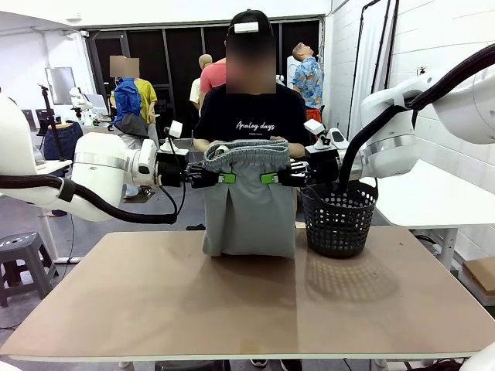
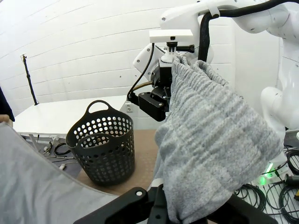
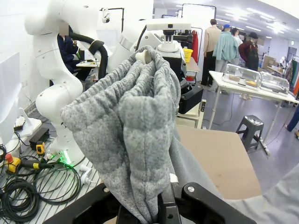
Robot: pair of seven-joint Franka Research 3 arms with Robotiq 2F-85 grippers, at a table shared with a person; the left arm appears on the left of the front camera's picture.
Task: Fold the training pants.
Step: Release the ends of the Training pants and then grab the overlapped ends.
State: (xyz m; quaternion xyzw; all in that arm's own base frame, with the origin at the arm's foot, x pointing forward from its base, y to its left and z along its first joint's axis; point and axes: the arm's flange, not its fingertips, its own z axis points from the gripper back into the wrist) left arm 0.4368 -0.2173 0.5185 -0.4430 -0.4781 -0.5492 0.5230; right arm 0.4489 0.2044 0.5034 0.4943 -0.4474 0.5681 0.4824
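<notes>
The light grey training pants (image 1: 249, 202) hang upright above the far side of the table, waistband on top and legs sagging down and back up behind it. My left gripper (image 1: 220, 178) is shut on the waistband's left end, and my right gripper (image 1: 272, 178) is shut on its right end. In the left wrist view the gathered waistband (image 2: 210, 140) stretches from my own fingers across to the right gripper (image 2: 161, 100). The right wrist view has the bunched waistband (image 3: 135, 126) rising from between my fingers. A person's hands (image 1: 296, 150) hold the leg ends behind the waistband.
A black mesh basket (image 1: 337, 218) stands on the brown table (image 1: 247, 301) just right of the pants, close under my right arm. The person stands at the far edge. A grey stool (image 1: 22, 251) sits on the floor at left.
</notes>
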